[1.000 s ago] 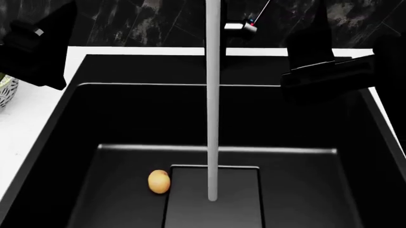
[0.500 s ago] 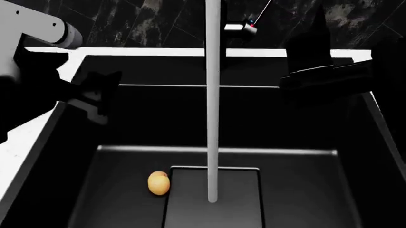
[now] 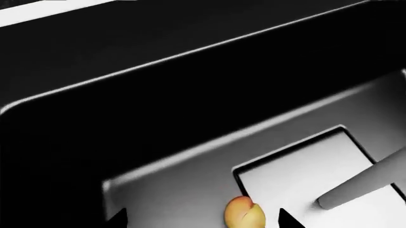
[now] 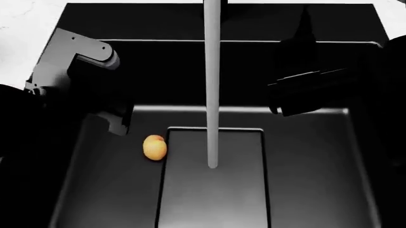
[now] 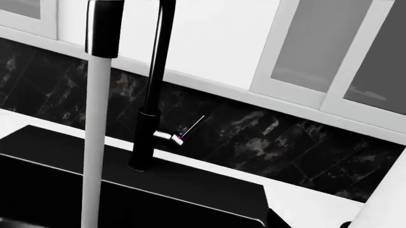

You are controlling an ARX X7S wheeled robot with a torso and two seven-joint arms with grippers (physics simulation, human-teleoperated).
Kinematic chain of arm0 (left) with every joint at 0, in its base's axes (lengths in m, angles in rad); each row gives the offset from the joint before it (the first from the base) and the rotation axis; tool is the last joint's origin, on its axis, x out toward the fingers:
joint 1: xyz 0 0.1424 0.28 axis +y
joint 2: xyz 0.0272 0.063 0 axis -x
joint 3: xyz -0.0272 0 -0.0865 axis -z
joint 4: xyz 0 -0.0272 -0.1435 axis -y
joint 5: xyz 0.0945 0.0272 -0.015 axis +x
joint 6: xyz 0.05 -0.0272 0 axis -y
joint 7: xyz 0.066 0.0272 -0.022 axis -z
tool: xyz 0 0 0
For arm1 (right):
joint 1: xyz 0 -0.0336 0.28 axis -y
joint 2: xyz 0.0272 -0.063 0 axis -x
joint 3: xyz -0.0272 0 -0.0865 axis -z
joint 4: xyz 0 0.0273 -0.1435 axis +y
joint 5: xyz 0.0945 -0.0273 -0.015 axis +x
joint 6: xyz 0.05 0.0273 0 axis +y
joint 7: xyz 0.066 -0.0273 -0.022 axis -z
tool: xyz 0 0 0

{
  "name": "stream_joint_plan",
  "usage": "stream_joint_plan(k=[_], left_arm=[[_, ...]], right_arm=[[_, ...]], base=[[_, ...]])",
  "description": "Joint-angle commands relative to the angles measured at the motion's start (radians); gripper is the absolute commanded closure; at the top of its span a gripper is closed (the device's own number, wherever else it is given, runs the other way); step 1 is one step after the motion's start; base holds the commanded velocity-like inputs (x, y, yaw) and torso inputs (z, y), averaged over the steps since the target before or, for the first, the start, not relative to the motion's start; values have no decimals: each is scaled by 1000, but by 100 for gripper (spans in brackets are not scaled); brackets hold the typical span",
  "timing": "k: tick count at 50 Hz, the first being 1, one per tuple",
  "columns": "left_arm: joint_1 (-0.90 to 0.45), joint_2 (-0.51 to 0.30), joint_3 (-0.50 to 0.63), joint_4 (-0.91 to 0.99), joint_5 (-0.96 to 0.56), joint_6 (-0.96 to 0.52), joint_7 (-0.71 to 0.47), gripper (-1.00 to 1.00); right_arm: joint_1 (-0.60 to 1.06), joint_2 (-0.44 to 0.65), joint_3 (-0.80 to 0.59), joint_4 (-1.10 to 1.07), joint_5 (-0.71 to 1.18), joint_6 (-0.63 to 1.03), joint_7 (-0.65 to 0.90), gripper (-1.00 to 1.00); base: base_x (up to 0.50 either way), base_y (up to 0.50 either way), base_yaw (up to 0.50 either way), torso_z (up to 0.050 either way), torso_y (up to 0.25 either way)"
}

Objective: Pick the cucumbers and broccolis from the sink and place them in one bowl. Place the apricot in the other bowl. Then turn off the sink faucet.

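Note:
The orange-yellow apricot (image 4: 155, 147) lies on the black sink floor (image 4: 304, 190), just left of the drain plate (image 4: 212, 199). My left gripper (image 4: 117, 121) hangs inside the basin, above and left of the apricot. In the left wrist view the left gripper (image 3: 203, 222) is open, and the apricot (image 3: 245, 213) shows between the two dark fingertips (image 3: 288, 219), below them and untouched. My right gripper (image 4: 304, 92) hovers over the sink's right side, a dark shape whose jaws do not show. Cucumbers, broccolis and bowls are out of view.
Water (image 4: 212, 85) runs in a straight stream onto the drain plate. The black faucet (image 5: 149, 123) stands behind the sink with its small lever handle (image 5: 178, 137) sticking out sideways. White counter (image 4: 25, 19) borders the basin on the left.
My left arm has swung from the counter into the sink and dropped toward the apricot. The head view has tilted down over the basin. The right arm has barely moved.

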Motion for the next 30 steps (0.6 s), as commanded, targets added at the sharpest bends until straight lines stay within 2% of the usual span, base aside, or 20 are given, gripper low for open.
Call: stream_joint_plan(k=[1,17,25,30], left_arm=[[-21,56,23,-133,54,53,73,-100],[-91,193,80,-473,142,282,185,-100],[-112,231,102,-570,166,327,204,-100],[-100,218,103,-499,154,284,186,-100]], right_arm=[[39,-3,26,-6,24,-4,11,-100],[59,-12,4,-17,47,-6,33,-100],[58,1,8,-22,54,-12,29,-100],[74,4,4,-19,65,-11,35,-100]], base=[[0,0,0,0,0],[0,0,0,0,0],[0,0,0,30,-196],[0,0,0,30,-202]])
